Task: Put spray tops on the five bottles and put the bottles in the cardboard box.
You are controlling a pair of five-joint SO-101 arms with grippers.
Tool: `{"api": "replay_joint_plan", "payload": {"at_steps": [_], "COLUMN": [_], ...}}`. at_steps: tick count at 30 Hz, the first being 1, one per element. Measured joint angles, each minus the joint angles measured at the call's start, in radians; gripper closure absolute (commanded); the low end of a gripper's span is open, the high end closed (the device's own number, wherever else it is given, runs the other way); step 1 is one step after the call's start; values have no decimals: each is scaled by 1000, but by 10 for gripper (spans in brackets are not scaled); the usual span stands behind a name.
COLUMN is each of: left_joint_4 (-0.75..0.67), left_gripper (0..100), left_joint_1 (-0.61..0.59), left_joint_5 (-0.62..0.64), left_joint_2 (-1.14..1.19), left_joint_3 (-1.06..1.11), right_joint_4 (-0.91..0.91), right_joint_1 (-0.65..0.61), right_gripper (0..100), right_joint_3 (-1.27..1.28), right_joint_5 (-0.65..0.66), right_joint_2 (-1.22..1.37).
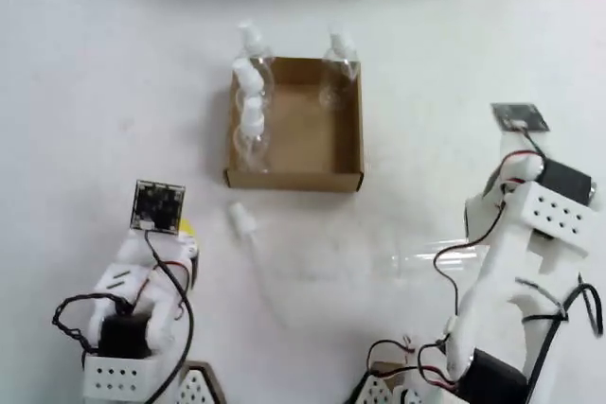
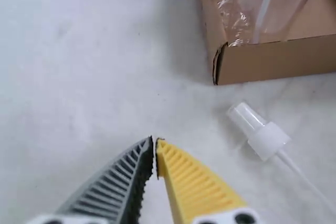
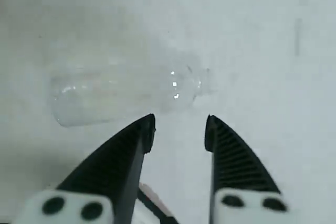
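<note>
- High view: you see the cardboard box (image 1: 295,180) at the middle of the frame, open side up.
- Four capped bottles stand in it. Three (image 1: 251,106) run along its left wall and one (image 1: 338,71) is at its upper right corner.
- Just below the box's lower left corner, a loose spray top (image 1: 240,219) lies on the table (image 1: 95,92), apart from the box. Its thin tube trails toward the lower right.
- Your left arm (image 1: 128,300) sits at the lower left of the frame and your right arm (image 1: 516,253) at the lower right. Both are well apart from the box.
- Left wrist view: your left gripper (image 2: 155,144) comes up from the bottom edge with one grey finger and one yellow finger. The tips meet, with nothing between them.
- The spray top (image 2: 260,129) lies on the table at the right of the frame, near the fingertips but not touching them.
- A corner of the cardboard box (image 2: 273,59) fills the upper right, and the base of a clear bottle (image 2: 247,9) shows inside it.
- Right wrist view: your right gripper (image 3: 179,127) rises from the bottom edge. Its two black fingers are spread apart and hold nothing.
- An uncapped clear bottle (image 3: 123,92) lies on its side across the middle of the frame. Its neck points right, just beyond the fingertips and not between them.
</note>
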Motion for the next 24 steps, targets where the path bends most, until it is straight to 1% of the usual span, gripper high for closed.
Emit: {"api": "replay_joint_plan", "payload": {"at_steps": [5, 7, 10, 12, 14, 17, 20, 24], "left_joint_4": [0, 0, 0, 0, 0, 0, 0, 0], "left_gripper": [976, 976, 976, 976, 976, 976, 976, 976], "left_joint_1": [0, 0, 0, 0, 0, 0, 0, 0], "left_joint_5": [0, 0, 0, 0, 0, 0, 0, 0], "left_joint_2": [0, 0, 0, 0, 0, 0, 0, 0], "left_joint_3": [0, 0, 0, 0, 0, 0, 0, 0], "right_joint_4": [-3, 2, -26, -54, -80, -118, -135, -172], "right_joint_1": [52, 69, 78, 68, 41, -2, -44, -64], "right_gripper": [872, 832, 746, 736, 766, 798, 796, 796], "right_joint_3": [120, 175, 235, 272, 296, 296, 285, 229], "right_joint_5": [-149, -203, -311, -391, -459, -499, -542, -617], "right_joint_2": [-114, -203, -333, -373, -376, -347, -275, -157]}}
